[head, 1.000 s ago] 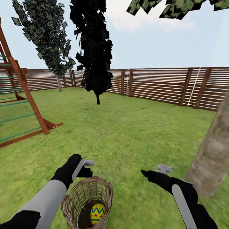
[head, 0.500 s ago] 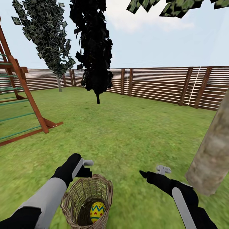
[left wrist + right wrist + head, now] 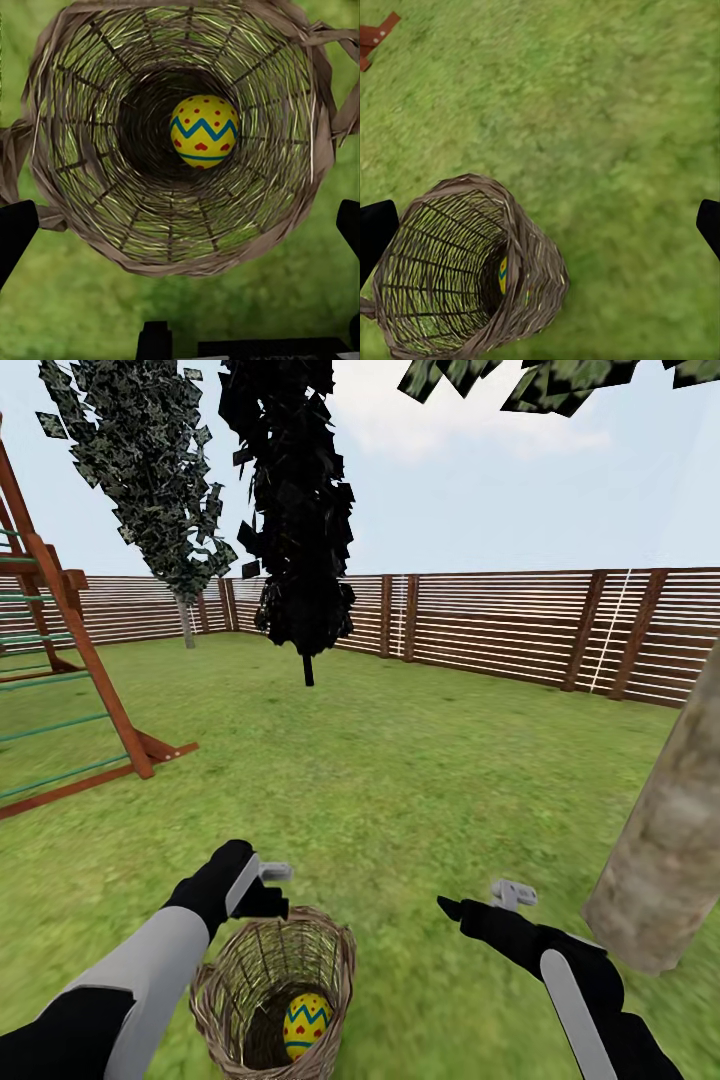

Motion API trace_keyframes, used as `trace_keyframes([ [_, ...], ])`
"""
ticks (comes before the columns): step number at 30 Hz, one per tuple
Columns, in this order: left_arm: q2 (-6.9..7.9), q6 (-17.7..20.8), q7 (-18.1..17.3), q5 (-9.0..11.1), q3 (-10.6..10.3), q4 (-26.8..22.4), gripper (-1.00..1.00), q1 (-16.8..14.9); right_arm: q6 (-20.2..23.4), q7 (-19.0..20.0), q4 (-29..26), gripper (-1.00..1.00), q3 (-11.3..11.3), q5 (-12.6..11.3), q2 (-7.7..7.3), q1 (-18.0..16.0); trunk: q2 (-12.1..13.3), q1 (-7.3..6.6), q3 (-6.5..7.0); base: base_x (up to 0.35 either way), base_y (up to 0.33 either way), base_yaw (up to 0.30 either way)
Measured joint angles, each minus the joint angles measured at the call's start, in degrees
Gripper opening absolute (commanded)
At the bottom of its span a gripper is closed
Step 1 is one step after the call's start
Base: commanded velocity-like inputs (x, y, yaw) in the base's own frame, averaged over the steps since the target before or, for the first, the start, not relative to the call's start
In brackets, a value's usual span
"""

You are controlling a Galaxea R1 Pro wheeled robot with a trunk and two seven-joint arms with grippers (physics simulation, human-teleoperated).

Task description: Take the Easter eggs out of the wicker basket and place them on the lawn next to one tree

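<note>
**Left claw lowering toward the basket mouth; one egg visible inside**

1. Play frame (image 3: 70, 690): stands at the far left on the lawn (image 3: 400, 780), well apart from the work area.

2. Left claw (image 3: 268, 888): hovers above the mouth of the wicker basket (image 3: 225, 1000). Its fingers are apart; in the left wrist view the dark fingertips (image 3: 15, 232) frame the basket mouth on either side, empty. Compared with a second ago, the claw has dropped slightly and closed in on the rim. The change is small. Judgement: this is the start of a reach into the basket.

3. Easter egg (image 3: 306, 1025): one egg lies at the bottom of the basket, yellow with a blue zigzag and red dots. The left wrist view looks almost straight down on the egg (image 3: 204, 131). No other egg can be made out inside.

4. Right claw (image 3: 478, 905): hovers over bare grass to the right of the basket, fingers apart, empty. It has barely shifted.

5. Tree (image 3: 670, 860): its pale mottled trunk rises at the right edge, near the right arm. Judgement: it is the handiest drop point once the egg is lifted.
</note>
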Motion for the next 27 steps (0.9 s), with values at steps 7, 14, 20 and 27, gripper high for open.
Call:
trace_keyframes([
  [7, 0.46, -3.94, -0.02, 0.09, -0.04, 0.19, 1.00, -0.04, 0.00, -0.01, 0.00, 1.00, 0.06, 0.01, 0.06, 0.00, -2.39, 1.31, -1.07, 0.000, 0.000, 0.000],
  [14, 0.57, -8.63, -0.04, -0.03, -0.14, 0.24, 1.00, 0.00, 0.00, 0.01, 0.00, 1.00, 0.05, 0.01, 0.02, 0.00, -5.20, 2.85, -2.33, 0.000, 0.000, 0.000],
  [20, 0.58, -10.03, -0.09, -0.06, -0.16, 0.28, 1.00, 0.04, 0.00, 0.01, 0.00, 1.00, 0.02, 0.01, 0.01, 0.00, -7.61, 4.17, -3.41, 0.000, 0.000, 0.000],
  [27, 0.57, -10.54, -1.05, -0.05, -0.22, 0.26, 1.00, 0.05, 0.00, 0.05, 0.00, 1.00, 0.00, 0.00, -0.04, 0.00, -10.41, 5.71, -4.66, 0.000, 0.000, 0.000],
])
